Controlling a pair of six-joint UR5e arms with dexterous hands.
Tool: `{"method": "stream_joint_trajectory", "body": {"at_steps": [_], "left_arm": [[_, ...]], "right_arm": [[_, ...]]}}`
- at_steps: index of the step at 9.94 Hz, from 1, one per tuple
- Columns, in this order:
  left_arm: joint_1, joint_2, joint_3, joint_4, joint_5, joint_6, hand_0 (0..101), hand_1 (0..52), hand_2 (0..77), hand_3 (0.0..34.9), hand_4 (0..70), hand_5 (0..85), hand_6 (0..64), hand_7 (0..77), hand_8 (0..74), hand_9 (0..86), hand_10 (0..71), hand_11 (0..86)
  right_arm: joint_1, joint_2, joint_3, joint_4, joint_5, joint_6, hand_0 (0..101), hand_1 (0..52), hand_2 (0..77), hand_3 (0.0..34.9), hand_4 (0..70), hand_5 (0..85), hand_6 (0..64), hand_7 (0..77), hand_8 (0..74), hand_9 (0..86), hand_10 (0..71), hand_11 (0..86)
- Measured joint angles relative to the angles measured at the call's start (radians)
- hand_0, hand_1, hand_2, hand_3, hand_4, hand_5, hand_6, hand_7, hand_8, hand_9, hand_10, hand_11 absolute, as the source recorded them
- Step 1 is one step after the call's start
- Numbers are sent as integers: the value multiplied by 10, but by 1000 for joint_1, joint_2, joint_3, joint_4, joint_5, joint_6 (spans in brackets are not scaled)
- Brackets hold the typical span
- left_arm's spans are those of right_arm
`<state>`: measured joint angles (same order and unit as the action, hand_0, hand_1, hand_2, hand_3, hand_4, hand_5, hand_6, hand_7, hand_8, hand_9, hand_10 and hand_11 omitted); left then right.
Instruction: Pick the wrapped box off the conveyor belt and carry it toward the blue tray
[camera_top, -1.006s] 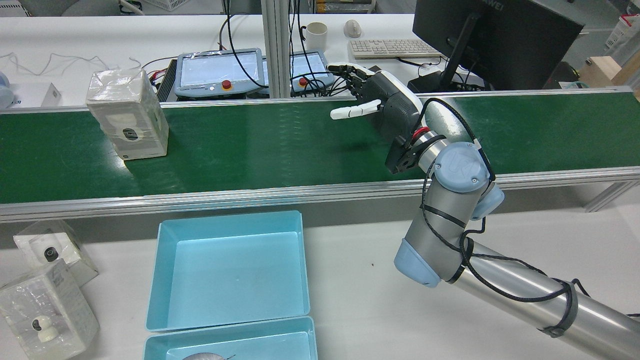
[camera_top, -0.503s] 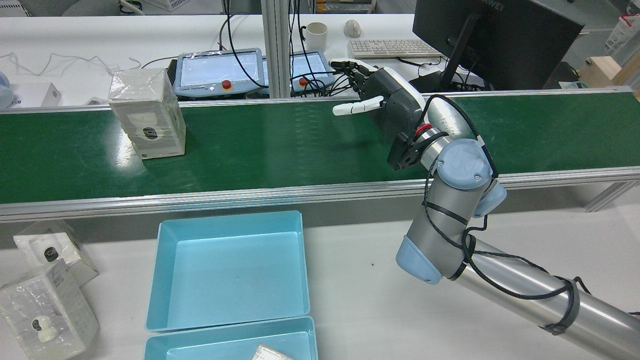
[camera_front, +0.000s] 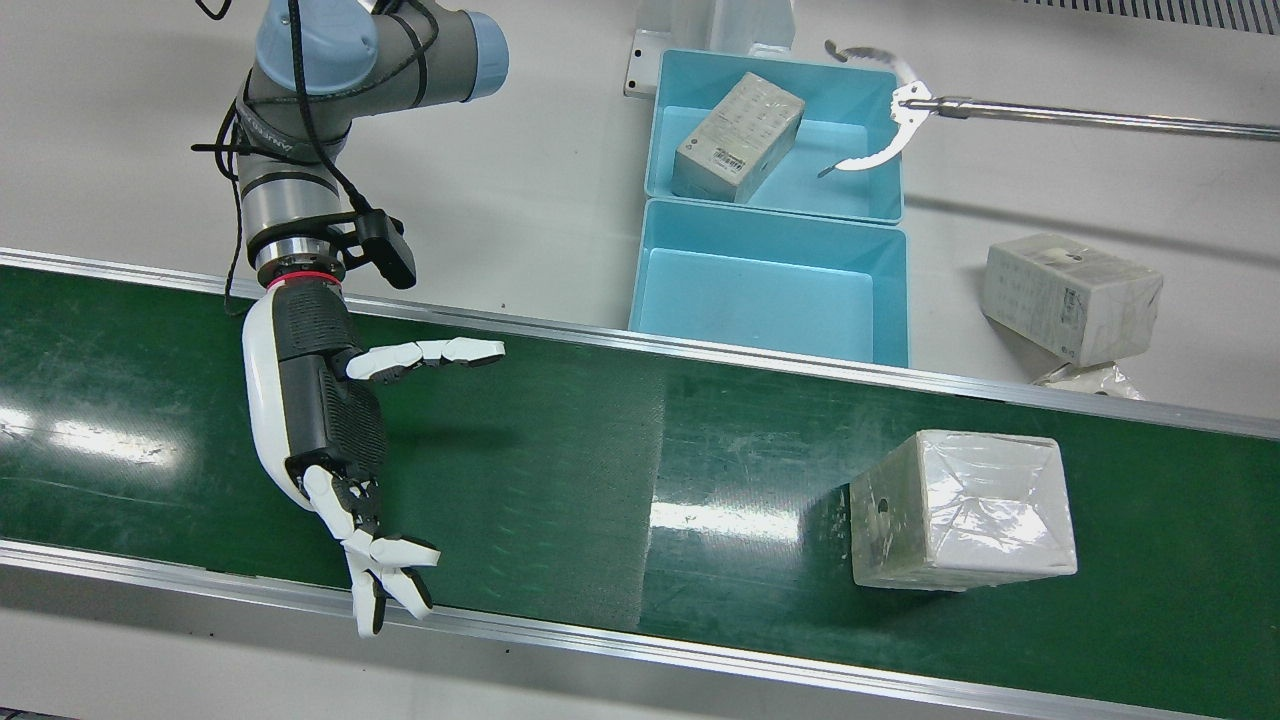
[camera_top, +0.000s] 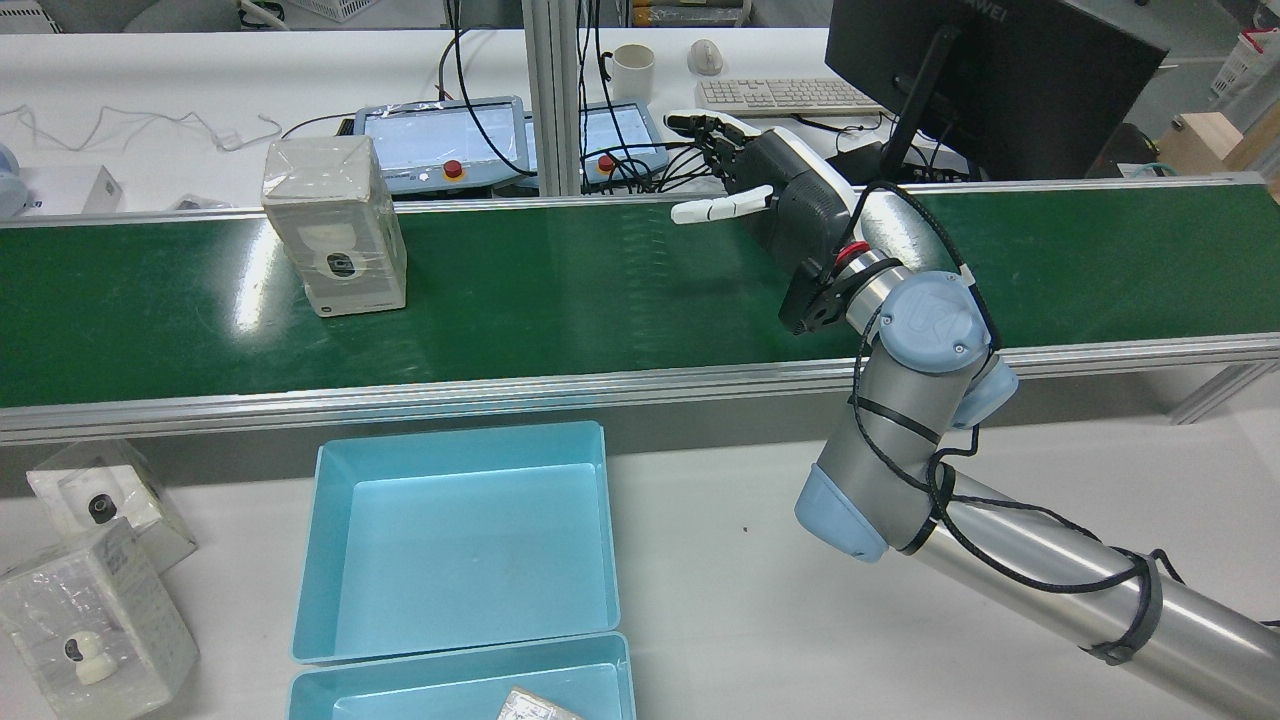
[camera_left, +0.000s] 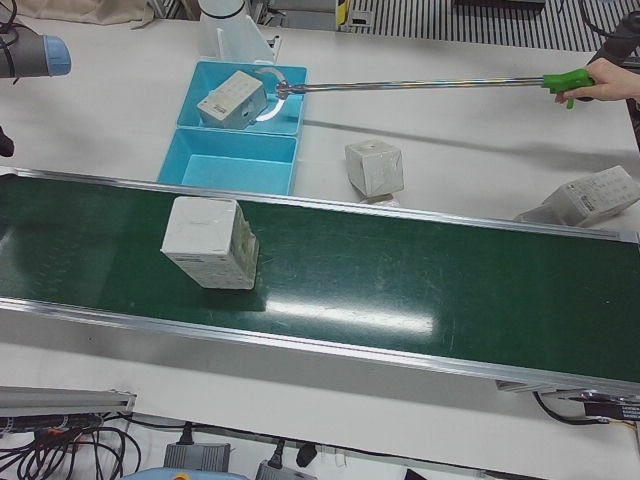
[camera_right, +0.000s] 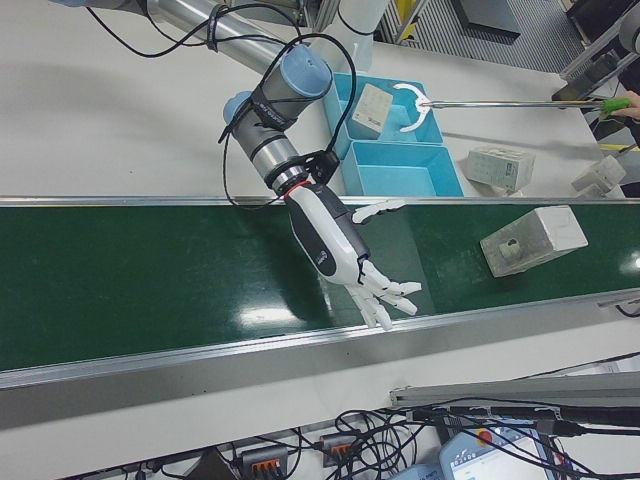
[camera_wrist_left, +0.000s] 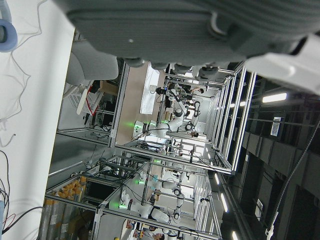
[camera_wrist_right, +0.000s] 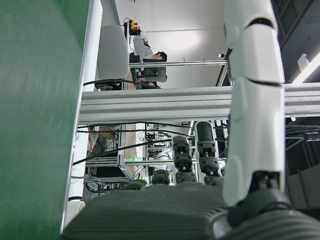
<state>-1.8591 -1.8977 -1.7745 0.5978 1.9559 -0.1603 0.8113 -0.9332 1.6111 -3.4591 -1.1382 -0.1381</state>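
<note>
The wrapped box (camera_top: 335, 240) stands upright on the green conveyor belt (camera_top: 600, 290), left of my right hand in the rear view. It also shows in the front view (camera_front: 960, 510) and the left-front view (camera_left: 210, 243). My right hand (camera_top: 770, 195) hovers over the belt's far side, open, fingers spread toward the box with a wide gap between them; it holds nothing (camera_front: 320, 410). The empty blue tray (camera_top: 460, 560) lies on the white table before the belt. My left hand (camera_wrist_left: 200, 30) shows only as a dark palm in its own view.
A second blue tray (camera_front: 860, 195) beside the first holds a wrapped box (camera_front: 740, 135), with a person's long reach-grabber (camera_front: 880, 120) over it. More wrapped boxes (camera_top: 95, 620) lie on the table left of the trays. Aluminium rails (camera_top: 500, 395) edge the belt.
The box has travelled right along the belt toward my right hand. My right hand has shifted slightly right and back, still open. A box has appeared in the near tray.
</note>
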Motion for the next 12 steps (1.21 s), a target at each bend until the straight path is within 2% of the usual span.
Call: {"method": "stream_joint_trajectory", "body": {"at_steps": [12], "left_arm": [[0, 0, 0, 0, 0, 0, 0, 0, 11, 0, 0, 11, 5, 5, 5, 5, 0, 5]], "right_arm": [[-15, -1, -20, 1, 2, 0, 490, 158, 114, 0, 125, 262, 60, 71, 16, 38, 0, 5]]}}
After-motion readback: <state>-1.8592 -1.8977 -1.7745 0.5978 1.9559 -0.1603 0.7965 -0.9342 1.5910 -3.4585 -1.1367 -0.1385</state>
